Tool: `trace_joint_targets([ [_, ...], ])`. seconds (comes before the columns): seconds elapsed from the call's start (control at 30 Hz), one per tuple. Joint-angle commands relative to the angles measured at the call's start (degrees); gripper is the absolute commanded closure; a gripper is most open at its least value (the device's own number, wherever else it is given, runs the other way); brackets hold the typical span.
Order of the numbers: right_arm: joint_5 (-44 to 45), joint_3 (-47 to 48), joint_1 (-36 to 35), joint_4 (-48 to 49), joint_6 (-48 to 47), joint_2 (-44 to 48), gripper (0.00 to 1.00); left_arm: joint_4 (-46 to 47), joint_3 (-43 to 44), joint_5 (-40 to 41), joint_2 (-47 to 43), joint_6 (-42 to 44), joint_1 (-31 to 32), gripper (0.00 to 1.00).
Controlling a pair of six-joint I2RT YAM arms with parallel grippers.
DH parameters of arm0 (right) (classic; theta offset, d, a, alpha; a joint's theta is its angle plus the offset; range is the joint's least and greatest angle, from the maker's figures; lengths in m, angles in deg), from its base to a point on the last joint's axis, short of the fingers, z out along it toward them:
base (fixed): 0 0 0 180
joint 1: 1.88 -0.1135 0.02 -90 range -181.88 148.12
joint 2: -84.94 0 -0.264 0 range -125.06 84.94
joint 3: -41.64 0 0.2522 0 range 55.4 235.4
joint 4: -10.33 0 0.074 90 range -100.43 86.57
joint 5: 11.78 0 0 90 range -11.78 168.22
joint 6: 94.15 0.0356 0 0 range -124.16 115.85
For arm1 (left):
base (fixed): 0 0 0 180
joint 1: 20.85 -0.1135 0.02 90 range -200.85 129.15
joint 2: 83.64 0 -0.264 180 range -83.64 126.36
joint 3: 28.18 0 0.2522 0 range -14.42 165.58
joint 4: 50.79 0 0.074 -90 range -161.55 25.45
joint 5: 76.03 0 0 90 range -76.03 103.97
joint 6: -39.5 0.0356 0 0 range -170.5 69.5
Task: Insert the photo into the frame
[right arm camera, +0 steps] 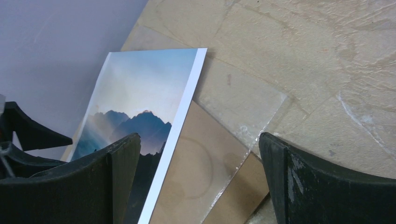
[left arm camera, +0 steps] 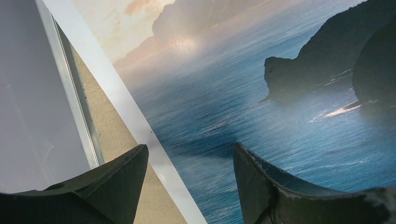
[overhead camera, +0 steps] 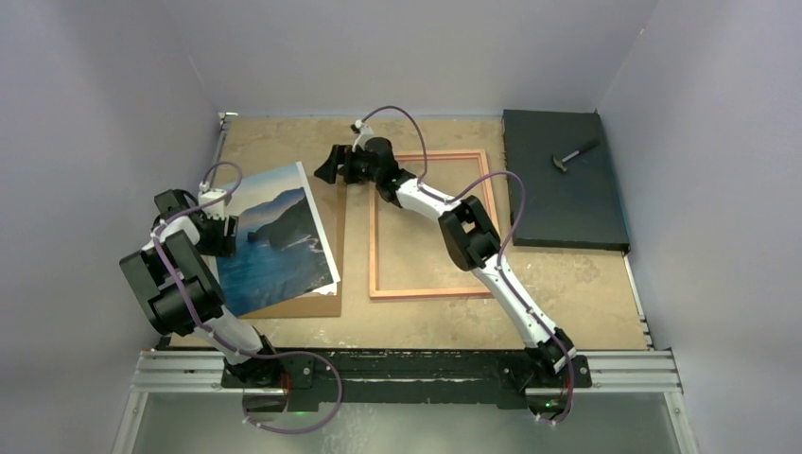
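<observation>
1. The left tool point(left arm camera: 189, 148) hovers near the left edge of the tabletop point(overhead camera: 567, 293), fingers apart. One finger is over the bare surface, the other over the photo point(overhead camera: 274, 236).
2. The photo lies askew toward the left edge, overlapping a brown backing board point(overhead camera: 317, 305).
3. The right tool point(right arm camera: 200, 137) hangs between photo and frame, toward the far edge, jaws spread wide and holding nothing.
4. The frame point(overhead camera: 430, 293) lies flat mid-tabletop.
5. A black mat point(overhead camera: 567, 203) fills the far right corner, with a hammer point(overhead camera: 574, 156) on it.
</observation>
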Motion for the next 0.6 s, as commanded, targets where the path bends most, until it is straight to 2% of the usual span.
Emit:
trace_joint_targets([
  [0.0, -6.01, -0.07, -0.68, 3.9, 3.96, 1.0, 0.01, -1.01, -3.22, 1.55, 1.37, 1.85, 0.67, 0.35],
  [0.3, -12.02, -1.54, -0.77, 10.7, 4.97, 1.73, 0.01, 0.19, -4.28, 2.28, 1.12, 2.95, 0.67, 0.36],
  [0.47, -13.41, -8.38, -0.81, 15.68, 7.29, 5.04, 0.02, 0.51, -4.59, 2.29, 1.42, 3.09, 0.67, 0.36],
  [0.57, -16.74, -12.36, -0.81, 21.89, 12.61, 6.64, 0.04, 0.68, -4.68, 2.5, 1.43, 3.39, 0.67, 0.37],
])
